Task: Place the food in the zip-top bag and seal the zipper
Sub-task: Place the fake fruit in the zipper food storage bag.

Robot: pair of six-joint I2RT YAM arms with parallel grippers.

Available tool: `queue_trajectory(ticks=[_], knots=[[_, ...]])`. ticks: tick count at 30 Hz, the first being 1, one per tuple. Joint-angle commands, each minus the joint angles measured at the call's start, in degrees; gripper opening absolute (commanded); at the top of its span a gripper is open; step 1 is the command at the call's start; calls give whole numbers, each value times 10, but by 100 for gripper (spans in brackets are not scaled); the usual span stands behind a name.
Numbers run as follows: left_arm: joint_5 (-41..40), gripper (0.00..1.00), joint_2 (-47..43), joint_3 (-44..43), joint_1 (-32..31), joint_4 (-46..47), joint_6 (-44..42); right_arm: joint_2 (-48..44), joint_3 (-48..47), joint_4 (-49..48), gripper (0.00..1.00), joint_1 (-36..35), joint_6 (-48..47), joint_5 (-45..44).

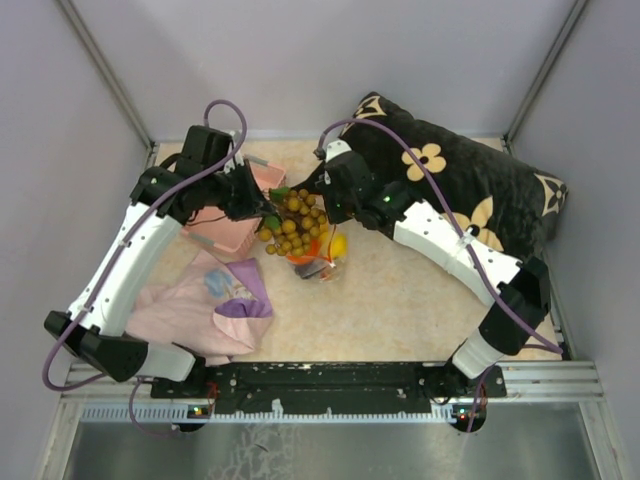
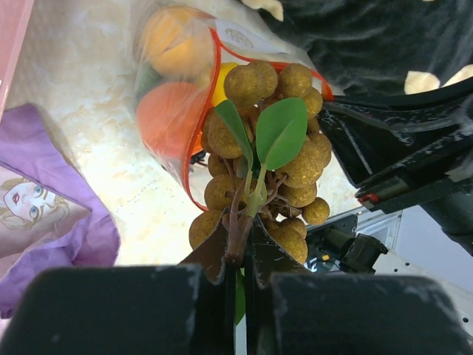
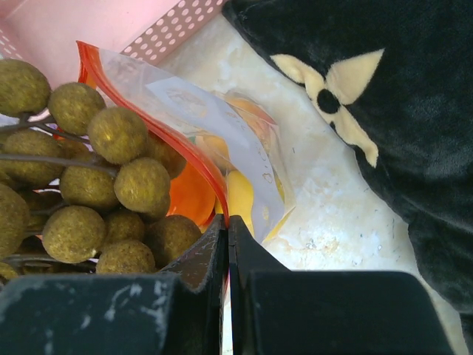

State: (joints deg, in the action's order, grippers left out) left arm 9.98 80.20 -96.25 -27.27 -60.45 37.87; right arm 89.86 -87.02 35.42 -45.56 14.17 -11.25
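One olive-brown grape bunch (image 2: 303, 166) hangs at the mouth of the zip-top bag (image 3: 185, 103), its stem pinched by the left gripper (image 2: 240, 255), likely for lowering beside the persimmon (image 2: 166, 115) inside. The right gripper (image 3: 227, 229) clamps the bag's zipper (image 3: 87, 63) edge, propping that mouth open.

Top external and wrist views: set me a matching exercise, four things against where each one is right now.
Things:
1. olive-brown grape bunch
2. orange persimmon
3. zip-top bag
4. folded cloth

Places:
A. inside the bag
B. edge pinched by the right gripper, jaws shut
C. lying on the table, left of the bag
D. stem held by the left gripper, at the bag's mouth

Pairs: 1-D, 2-A, 3-B, 4-C
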Motion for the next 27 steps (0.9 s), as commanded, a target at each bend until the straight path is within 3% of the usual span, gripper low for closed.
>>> queue_trajectory(ticks=[1, 9, 18, 27], knots=[[17, 0, -2, 22, -5, -12, 12, -22, -7, -26, 0, -4, 2, -5], [8, 0, -11, 72, -11, -29, 13, -17, -10, -29, 0, -4, 2, -1], [-9, 0, 27, 22, -11, -7, 32, -22, -7, -32, 0, -4, 5, 21], [-95, 0, 52, -17, -10, 18, 45, -42, 5, -40, 0, -4, 11, 49]])
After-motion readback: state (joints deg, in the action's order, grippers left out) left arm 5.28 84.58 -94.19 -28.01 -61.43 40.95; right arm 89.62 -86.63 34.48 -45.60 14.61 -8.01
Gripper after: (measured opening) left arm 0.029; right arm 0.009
